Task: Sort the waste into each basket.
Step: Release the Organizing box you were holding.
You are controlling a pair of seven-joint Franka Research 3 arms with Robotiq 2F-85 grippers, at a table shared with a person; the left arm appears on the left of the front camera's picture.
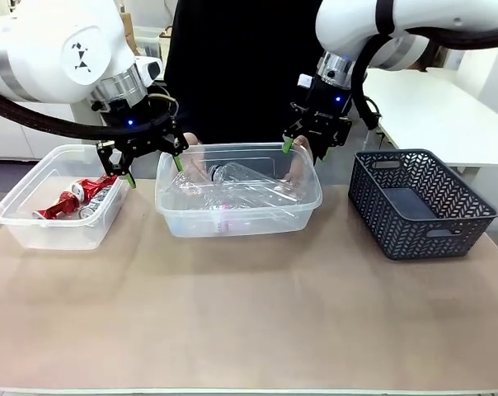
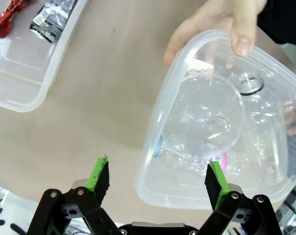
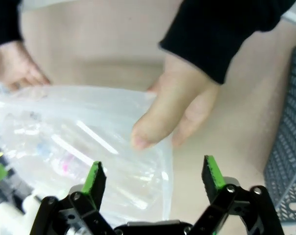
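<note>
Two clear tubs are side by side, the left one on the tan table (image 1: 249,330), the middle one held up above it: the left tub (image 1: 26,219) holds crushed red-and-silver cans (image 1: 76,198), the middle tub (image 1: 232,216) clear plastic bottles and cups (image 2: 207,117). Right of them stands a dark herringbone basket (image 1: 447,216). Over the middle tub's two ends hang the left gripper (image 1: 152,165) and right gripper (image 1: 303,147), both with fingers spread wide and empty. Beyond, a person's hands (image 3: 175,110) grip the tub's far rim.
</note>
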